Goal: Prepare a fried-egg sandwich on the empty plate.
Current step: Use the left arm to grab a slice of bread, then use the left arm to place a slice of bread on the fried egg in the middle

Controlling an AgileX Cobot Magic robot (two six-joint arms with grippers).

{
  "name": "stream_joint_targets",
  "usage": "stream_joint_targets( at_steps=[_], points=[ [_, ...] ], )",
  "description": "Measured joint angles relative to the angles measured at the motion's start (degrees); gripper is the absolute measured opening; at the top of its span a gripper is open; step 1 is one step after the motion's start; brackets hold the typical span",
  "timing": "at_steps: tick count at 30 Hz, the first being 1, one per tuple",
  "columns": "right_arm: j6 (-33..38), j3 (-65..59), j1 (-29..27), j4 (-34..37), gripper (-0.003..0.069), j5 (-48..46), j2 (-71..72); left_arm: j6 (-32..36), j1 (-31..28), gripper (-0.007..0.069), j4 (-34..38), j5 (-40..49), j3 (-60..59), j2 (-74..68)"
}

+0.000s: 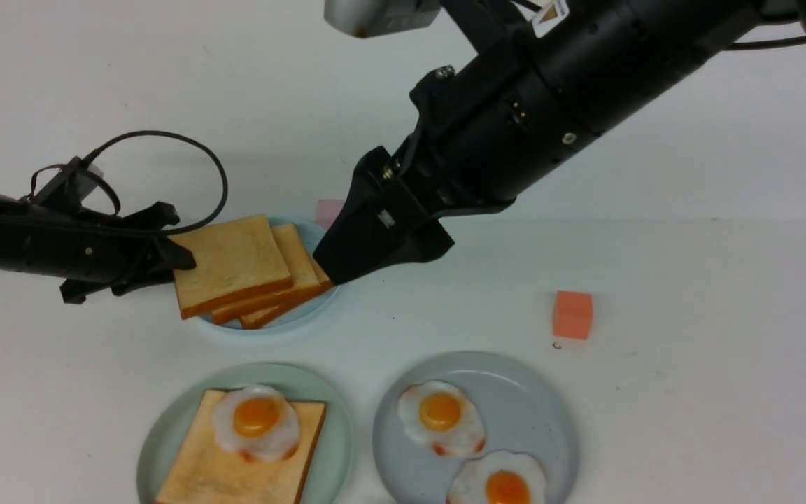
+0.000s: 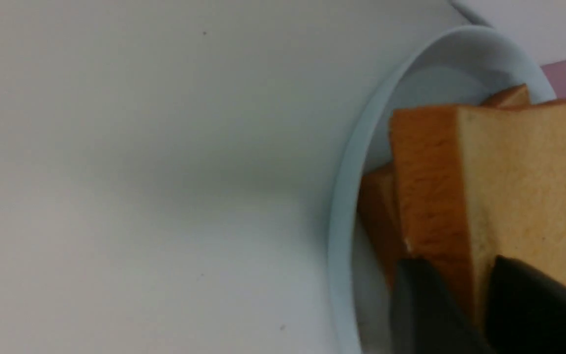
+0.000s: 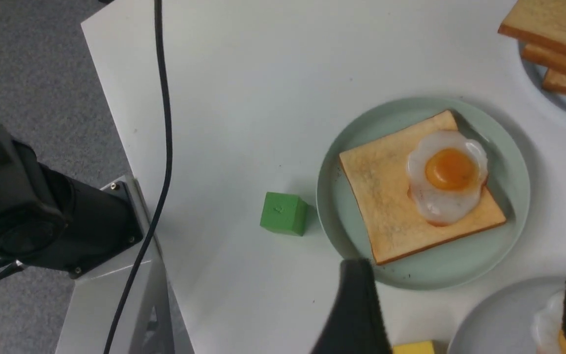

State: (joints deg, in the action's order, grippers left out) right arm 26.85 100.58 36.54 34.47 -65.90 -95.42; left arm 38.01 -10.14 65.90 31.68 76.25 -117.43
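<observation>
The mint-green plate [image 1: 333, 427] at the front holds one toast slice [image 1: 193, 476] with a fried egg [image 1: 256, 420] on top; both show in the right wrist view, toast [image 3: 386, 196] and egg [image 3: 447, 174]. Three loose toast slices lie stacked on a light blue plate [image 1: 291, 318] further back. My left gripper [image 1: 178, 257] is closing on the left edge of the top slice [image 1: 231, 262]; the left wrist view shows its fingers [image 2: 425, 305] at that slice [image 2: 523, 187]. My right gripper [image 1: 336, 269] hangs open and empty above the table, its jaws wide apart [image 3: 469, 265].
A grey plate [image 1: 550, 413] at the front right holds two more fried eggs [image 1: 440, 414] [image 1: 504, 483]. An orange cube [image 1: 572, 315] sits to the right, a pink block [image 1: 329, 208] behind the blue plate, a green cube [image 3: 283, 213] and a yellow block [image 3: 413, 348] near the mint plate.
</observation>
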Motion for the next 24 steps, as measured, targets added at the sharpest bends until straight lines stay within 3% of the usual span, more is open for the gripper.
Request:
stream_joint_targets(
  at_steps=[2, 6, 9, 12, 19, 24],
  points=[
    [-1.6, 0.0, 0.0, -0.8, 0.0538, -1.0, 0.5, -0.3, 0.0, 0.0075, -1.5, 1.1, 0.0, 2.7],
    [-4.4, 0.0, -1.1, -1.1, 0.0538, -3.5, 2.5, 1.0, -0.1, 0.0075, -4.7, 9.2, 0.1, 9.2],
    [-5.4, -0.1, -2.3, -1.9, 0.0538, -5.3, 4.9, 3.6, -0.1, 0.0075, -7.9, 23.4, -1.2, 15.5],
    [-5.5, -1.9, -2.3, -1.8, 0.0538, -5.5, 6.3, 4.1, 0.0, 0.0075, -9.5, 28.2, -6.5, 17.4],
    [-5.6, -13.0, -2.3, -1.8, 0.0538, -4.5, 7.8, 7.4, 0.0, 0.0075, -10.2, 23.0, -21.3, 17.6],
    [-5.6, -16.3, -2.3, -2.1, 0.0538, -2.6, 8.2, 8.3, 0.0, 0.0075, -9.7, 17.6, -24.4, 17.6]
  ],
)
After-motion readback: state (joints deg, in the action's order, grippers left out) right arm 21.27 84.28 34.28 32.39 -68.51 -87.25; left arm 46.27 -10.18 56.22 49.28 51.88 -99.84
